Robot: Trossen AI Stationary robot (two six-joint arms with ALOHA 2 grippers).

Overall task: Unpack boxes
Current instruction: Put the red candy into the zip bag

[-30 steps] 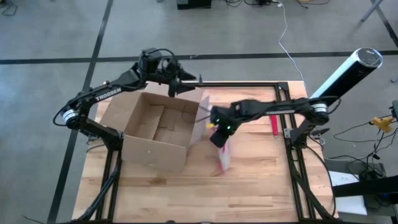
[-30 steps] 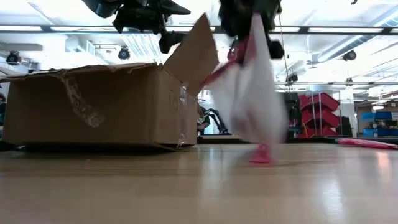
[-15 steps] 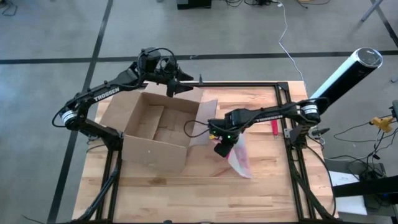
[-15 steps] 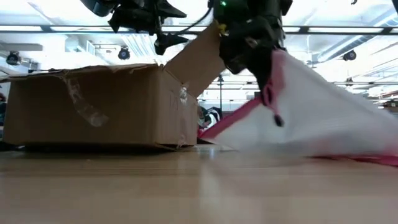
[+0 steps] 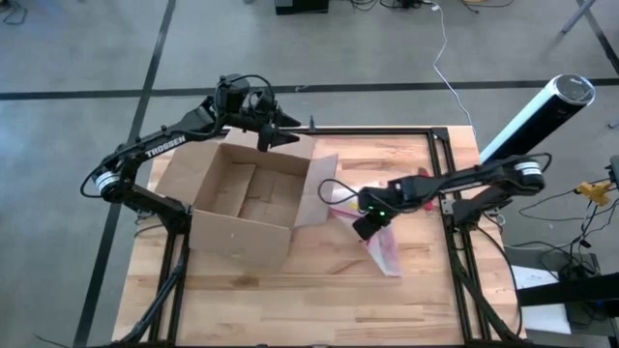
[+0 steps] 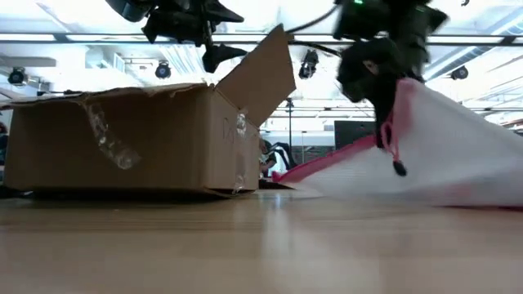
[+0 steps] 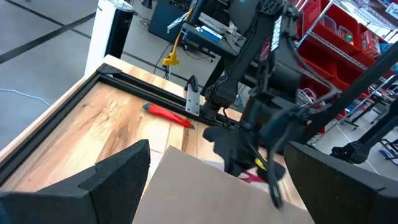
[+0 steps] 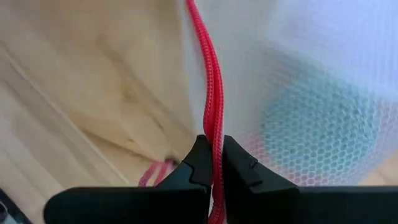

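Pink-edged pouch (image 5: 383, 247) in right end effector (image 5: 370, 220)

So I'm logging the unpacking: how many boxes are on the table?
1. The box sits open on the table's left half, under the left gripper. The right gripper holds a pouch beside it. Nothing else box-like shows.

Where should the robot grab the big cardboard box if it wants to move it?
Probably the raised flap of the cardboard box, on the side facing the pouch. It sticks up thin and free, so two fingers could close over its edge from above.
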